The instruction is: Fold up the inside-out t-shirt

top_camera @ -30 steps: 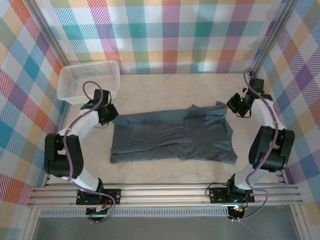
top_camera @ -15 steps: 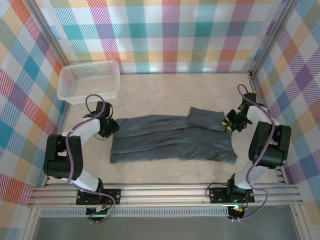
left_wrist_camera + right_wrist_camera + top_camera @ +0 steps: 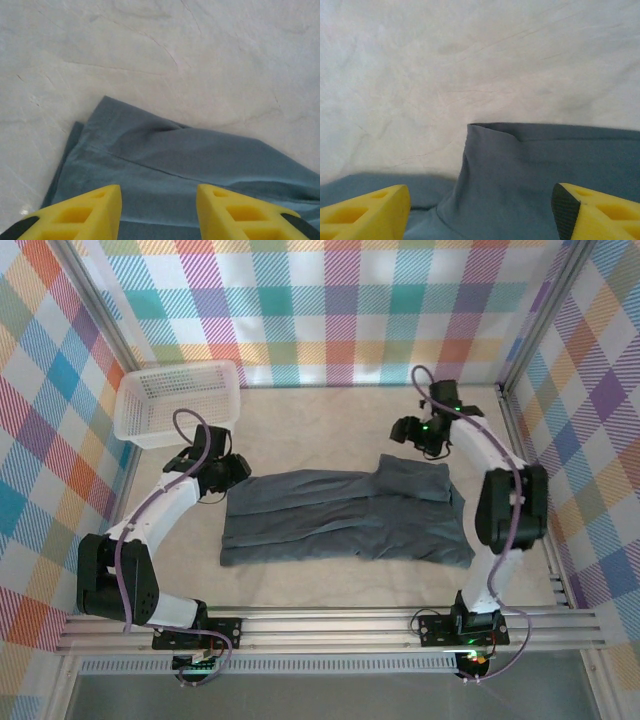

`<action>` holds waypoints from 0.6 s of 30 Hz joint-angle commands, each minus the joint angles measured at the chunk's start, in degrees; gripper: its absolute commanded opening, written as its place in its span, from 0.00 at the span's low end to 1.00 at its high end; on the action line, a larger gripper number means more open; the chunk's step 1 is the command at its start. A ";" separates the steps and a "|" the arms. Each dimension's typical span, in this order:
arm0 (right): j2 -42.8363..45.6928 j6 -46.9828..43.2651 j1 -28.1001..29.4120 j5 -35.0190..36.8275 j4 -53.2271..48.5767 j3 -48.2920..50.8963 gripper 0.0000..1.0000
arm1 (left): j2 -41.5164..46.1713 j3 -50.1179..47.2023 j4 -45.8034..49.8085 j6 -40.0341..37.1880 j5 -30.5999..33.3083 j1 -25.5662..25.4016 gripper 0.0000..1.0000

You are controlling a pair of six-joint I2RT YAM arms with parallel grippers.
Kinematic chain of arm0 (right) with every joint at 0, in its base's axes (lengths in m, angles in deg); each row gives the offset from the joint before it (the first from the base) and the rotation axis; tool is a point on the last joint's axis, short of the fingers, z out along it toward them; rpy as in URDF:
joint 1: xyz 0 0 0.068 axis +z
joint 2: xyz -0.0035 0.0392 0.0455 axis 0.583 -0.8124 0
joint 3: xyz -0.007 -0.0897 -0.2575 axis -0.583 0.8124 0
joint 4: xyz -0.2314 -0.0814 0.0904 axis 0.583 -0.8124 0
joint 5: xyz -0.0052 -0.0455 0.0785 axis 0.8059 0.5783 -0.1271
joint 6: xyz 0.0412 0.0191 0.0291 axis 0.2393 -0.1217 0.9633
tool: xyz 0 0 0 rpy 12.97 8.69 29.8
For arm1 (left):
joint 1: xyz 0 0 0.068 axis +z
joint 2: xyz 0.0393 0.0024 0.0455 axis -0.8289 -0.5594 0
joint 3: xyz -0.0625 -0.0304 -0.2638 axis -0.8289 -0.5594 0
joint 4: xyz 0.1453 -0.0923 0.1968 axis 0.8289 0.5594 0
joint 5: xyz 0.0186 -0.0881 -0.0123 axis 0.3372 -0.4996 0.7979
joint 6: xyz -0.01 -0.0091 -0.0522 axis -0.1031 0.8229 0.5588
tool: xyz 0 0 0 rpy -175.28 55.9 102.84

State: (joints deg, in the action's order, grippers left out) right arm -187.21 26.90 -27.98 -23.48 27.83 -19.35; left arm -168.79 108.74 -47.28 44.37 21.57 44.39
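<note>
Top external: the inside-out t-shirt (image 3: 350, 520) is being found mid-table, partly folded, with the left gripper (image 3: 232, 468) and right gripper (image 3: 405, 430) near its far corners. Wrist views: both sets of jaws are being shown parted and empty. The next fold is judged pending, and fresh edge grasps are being called for.

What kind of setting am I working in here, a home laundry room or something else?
Most likely a lab test cell for robot practice, not a home: bright plaid panels wall in a pale table, an aluminium rail runs along its near edge, and the props are a t-shirt and a white basket.
</note>
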 commanded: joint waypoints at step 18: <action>15.87 4.33 1.26 -1.73 0.02 16.55 0.00 | -0.25 -1.02 2.23 -0.42 1.38 -1.41 0.45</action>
State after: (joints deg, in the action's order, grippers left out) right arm -182.69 27.51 -27.04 -26.41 28.00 -12.27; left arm -168.51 107.64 -45.84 44.37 22.66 43.95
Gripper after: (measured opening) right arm 0.049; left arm 0.447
